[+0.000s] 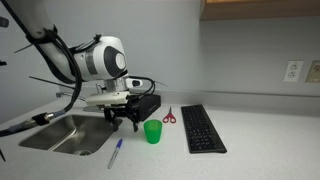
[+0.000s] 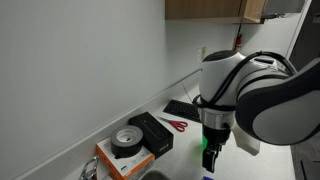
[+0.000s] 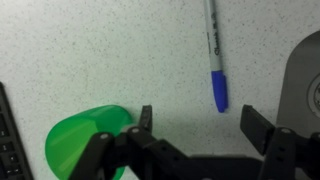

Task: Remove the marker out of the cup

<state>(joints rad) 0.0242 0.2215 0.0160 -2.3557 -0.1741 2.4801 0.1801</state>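
Observation:
The marker (image 1: 116, 152) lies flat on the speckled counter, out of the cup, next to the sink. In the wrist view the marker (image 3: 214, 55) has a pale grey body and a blue cap pointing toward my jaws. The green cup (image 1: 152, 131) stands upright on the counter; it also shows in the wrist view (image 3: 85, 143) and partly behind my arm in an exterior view (image 2: 208, 158). My gripper (image 3: 198, 122) is open and empty, hovering above the counter between cup and marker (image 1: 124, 120).
A steel sink (image 1: 60, 132) is by the marker. A black keyboard (image 1: 203, 128) and red-handled scissors (image 1: 168, 116) lie beyond the cup. A black box (image 2: 152, 132), a tape roll (image 2: 127, 142) on an orange block stand near the wall.

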